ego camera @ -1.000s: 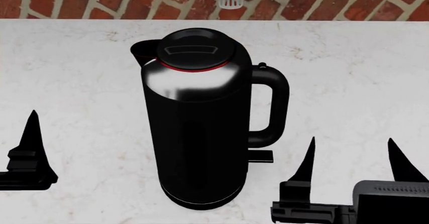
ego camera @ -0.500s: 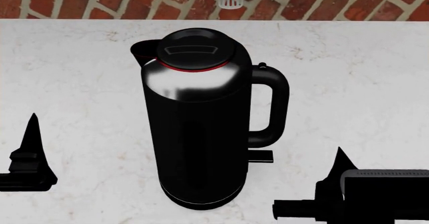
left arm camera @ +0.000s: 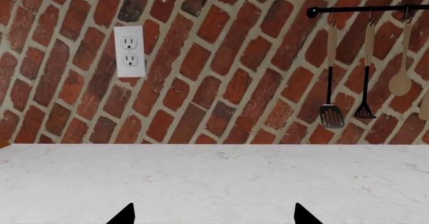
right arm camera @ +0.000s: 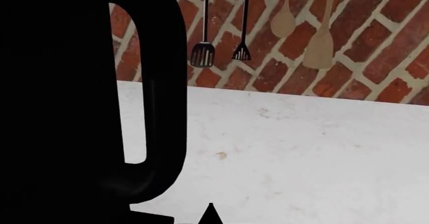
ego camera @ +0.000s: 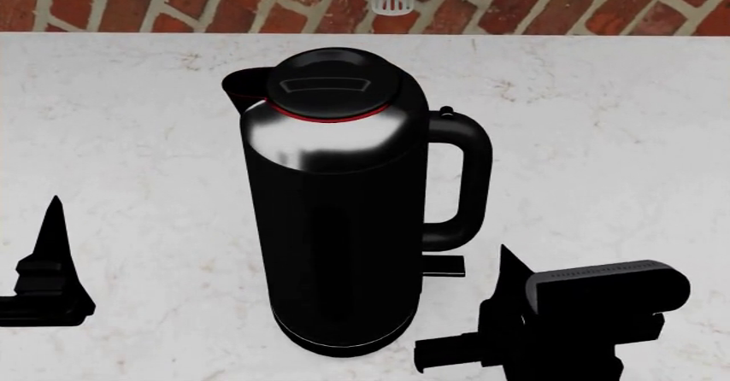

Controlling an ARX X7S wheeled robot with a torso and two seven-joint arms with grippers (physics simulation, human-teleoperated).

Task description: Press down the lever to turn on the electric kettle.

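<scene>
The electric kettle [ego camera: 337, 219] stands upright mid-counter, glossy black with a red-ringed lid and its loop handle facing right. The lever [ego camera: 445, 266] is a small flat black tab jutting right below the handle. My right gripper [ego camera: 505, 257] is shut and empty. Its single tip points away from me, just right of the lever and apart from it. In the right wrist view the kettle [right arm camera: 60, 108] fills the left side, the lever [right arm camera: 152, 219] shows at the frame's edge, and the right gripper's tip [right arm camera: 211, 211] is close beside it. My left gripper [left arm camera: 213, 215] is open and empty, far left of the kettle.
The white marble counter [ego camera: 593, 125] runs back to a red brick wall [ego camera: 205, 1]. Utensils hang from a rail: a spatula [left arm camera: 331, 114], a masher [left arm camera: 365, 111] and a wooden spoon [left arm camera: 400, 83]. A wall outlet [left arm camera: 129, 51] shows in the left wrist view.
My right gripper has closed from wide open to a single tip, rolled over, and moved left toward the lever. The left gripper and the kettle have stayed put.
</scene>
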